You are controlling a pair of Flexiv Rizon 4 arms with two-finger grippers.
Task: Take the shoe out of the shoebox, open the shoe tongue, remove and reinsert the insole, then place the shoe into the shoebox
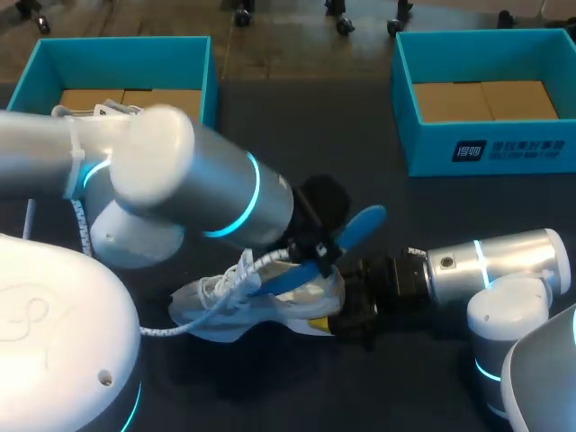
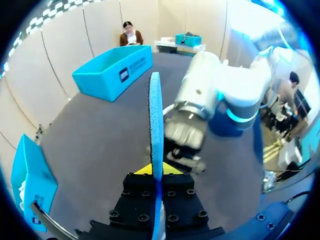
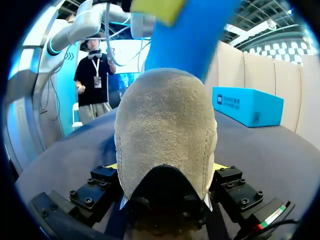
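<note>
Right now your left arm's fingers (image 2: 144, 170) are pinching the blue insole (image 2: 156, 115) edge-on between their yellow tips, with the insole sticking straight out ahead of them. From the head view, that insole is slanting up out of the white shoe (image 1: 243, 306), its far end pointing up and away toward the right shoebox (image 1: 486, 148).

Your right arm's fingers (image 1: 349, 313) are closing on the shoe's heel from both sides; the right wrist view is showing the grey suede heel wedged between them. The shoe is sitting low over the dark tabletop (image 1: 360, 144), between the two arms, toe toward your left arm and white laces trailing loose. Whether its sole is touching the tabletop cannot be told.

Both teal shoeboxes are standing open at the far side of the tabletop, well apart from the shoe, the left shoebox (image 1: 126, 49) partly behind your left arm. Cardboard is showing inside each.
</note>
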